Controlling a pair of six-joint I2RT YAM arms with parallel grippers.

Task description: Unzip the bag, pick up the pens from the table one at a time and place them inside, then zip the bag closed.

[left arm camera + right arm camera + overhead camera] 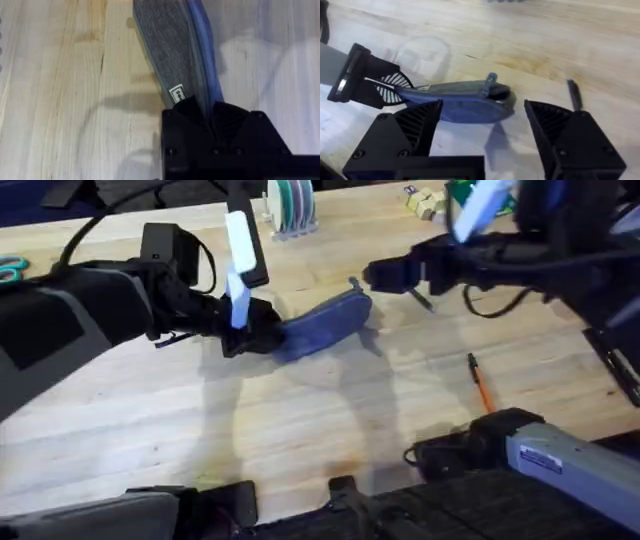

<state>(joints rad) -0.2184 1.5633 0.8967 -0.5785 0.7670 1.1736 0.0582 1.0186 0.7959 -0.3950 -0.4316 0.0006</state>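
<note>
Centrally, oblong blue-grey fabric bag (325, 323) pinched by left gripper (262, 332); right gripper (482, 122) agape.

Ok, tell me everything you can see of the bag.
The bag is an oblong blue-grey fabric pouch with rounded ends, held above the table. A zipper runs along its top, the pull standing up at the far end. A small white label sits near the end pinched by the left gripper. The right gripper hovers open at the other end.
</note>
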